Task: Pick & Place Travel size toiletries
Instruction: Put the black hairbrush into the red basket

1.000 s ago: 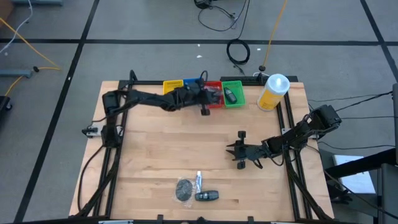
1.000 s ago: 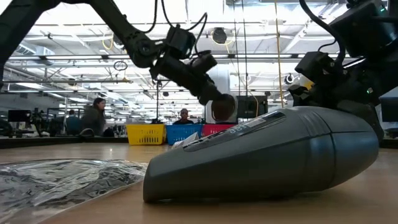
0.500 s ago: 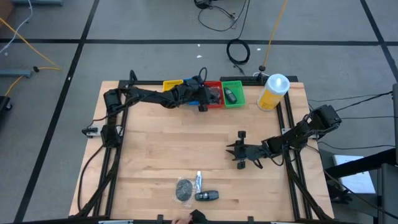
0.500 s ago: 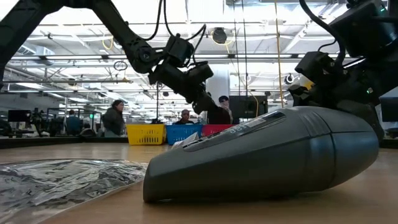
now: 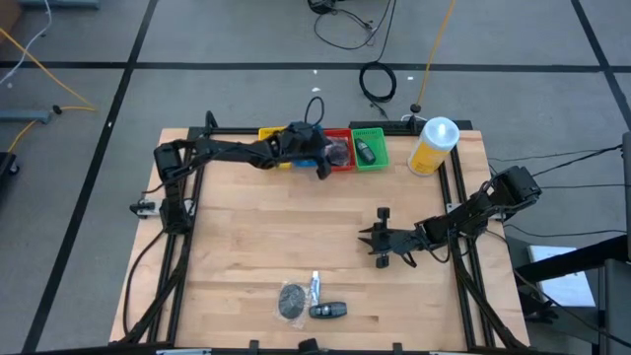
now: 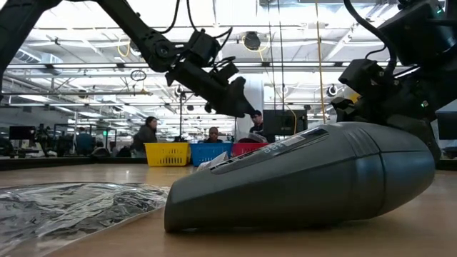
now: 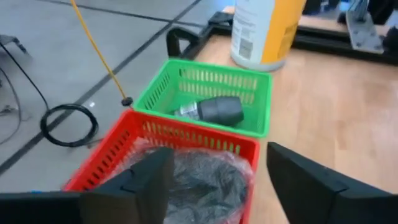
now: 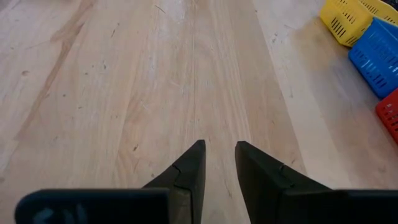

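Observation:
My left gripper [image 7: 219, 151] hangs open over the red tray [image 7: 186, 127] at the table's far edge, touching nothing. A grey disc in clear wrap [image 7: 199, 177] lies in that tray, below the fingers. A dark mini bottle [image 7: 211, 111] lies on its side in the green tray [image 7: 211, 70]. Near the front edge a wrapped grey disc [image 5: 292, 299], a small tube [image 5: 315, 287] and a dark bottle [image 5: 328, 310] lie flat on the wood. My right gripper [image 5: 380, 237] rests low at mid-right, its fingers [image 8: 189, 168] a narrow gap apart with nothing between them.
A yellow tray [image 5: 273, 134] and a blue tray [image 5: 301, 133] stand left of the red one. A big yellow white-capped bottle [image 5: 434, 145] stands at the far right corner. Bare wood [image 5: 266, 227] spans the table's middle. People show in the room behind [image 6: 146, 132].
My left gripper has opened and let go of the wrapped grey disc, which now lies in the red tray. The gripper has stayed above the tray. My right arm has kept still.

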You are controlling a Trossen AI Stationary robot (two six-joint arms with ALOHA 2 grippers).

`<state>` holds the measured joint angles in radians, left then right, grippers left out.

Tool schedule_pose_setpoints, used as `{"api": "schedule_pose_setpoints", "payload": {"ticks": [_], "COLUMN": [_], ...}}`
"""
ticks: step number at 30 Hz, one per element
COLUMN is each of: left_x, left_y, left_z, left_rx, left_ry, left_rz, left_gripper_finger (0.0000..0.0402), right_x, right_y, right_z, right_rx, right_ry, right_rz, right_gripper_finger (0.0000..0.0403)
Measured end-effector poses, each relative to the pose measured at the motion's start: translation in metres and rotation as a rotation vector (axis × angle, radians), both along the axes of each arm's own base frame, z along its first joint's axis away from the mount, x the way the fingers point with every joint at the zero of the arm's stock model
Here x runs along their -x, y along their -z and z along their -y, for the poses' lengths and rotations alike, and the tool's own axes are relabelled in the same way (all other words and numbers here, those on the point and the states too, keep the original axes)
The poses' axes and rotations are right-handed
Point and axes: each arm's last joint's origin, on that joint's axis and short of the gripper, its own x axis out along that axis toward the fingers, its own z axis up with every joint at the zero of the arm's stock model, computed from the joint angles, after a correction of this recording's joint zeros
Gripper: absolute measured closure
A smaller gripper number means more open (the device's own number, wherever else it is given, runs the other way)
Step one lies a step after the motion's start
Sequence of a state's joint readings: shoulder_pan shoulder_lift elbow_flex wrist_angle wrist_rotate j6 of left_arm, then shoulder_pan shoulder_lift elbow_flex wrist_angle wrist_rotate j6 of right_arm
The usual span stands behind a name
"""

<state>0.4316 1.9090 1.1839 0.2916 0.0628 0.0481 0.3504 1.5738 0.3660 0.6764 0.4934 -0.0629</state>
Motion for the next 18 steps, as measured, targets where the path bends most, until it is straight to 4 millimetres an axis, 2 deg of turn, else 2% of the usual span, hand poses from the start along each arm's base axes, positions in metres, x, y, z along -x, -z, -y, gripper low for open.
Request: {"api": "schedule_pose_setpoints", "payload": {"ticks": [5,8,11,14,16,18], "left_x": [-0.004,-0.012,-0.019,-0.026,-0.029,-0.030], "left_y": [0.013,0.014,0.020,0.014,0.008,0.008], "left_z": [0.000,-0.006,-0.012,-0.021,-0.028,-0.034], "left_rx": [0.071,0.127,0.180,0.206,0.218,0.225], "left_ry": [0.005,0.010,-0.018,-0.047,-0.068,-0.081], "left_rz": [-0.029,-0.048,-0.152,-0.206,-0.212,-0.224], "left_gripper_finger": [0.0223,0.0273,0.0324,0.0375,0.0394,0.0391], "right_x": [0.000,-0.001,-0.001,-0.001,-0.001,-0.001], "right_y": [0.000,-0.001,-0.001,-0.001,-0.001,-0.001], "right_z": [0.000,0.000,0.001,0.001,0.001,0.001], "right_rx": [-0.001,-0.002,-0.002,-0.002,-0.003,-0.002], "right_ry": [0.003,0.004,0.004,0.005,0.004,0.004], "right_rz": [0.005,0.009,0.010,0.010,0.010,0.008], "right_gripper_finger": [0.0326,0.0326,0.0326,0.0326,0.0326,0.0326]}}
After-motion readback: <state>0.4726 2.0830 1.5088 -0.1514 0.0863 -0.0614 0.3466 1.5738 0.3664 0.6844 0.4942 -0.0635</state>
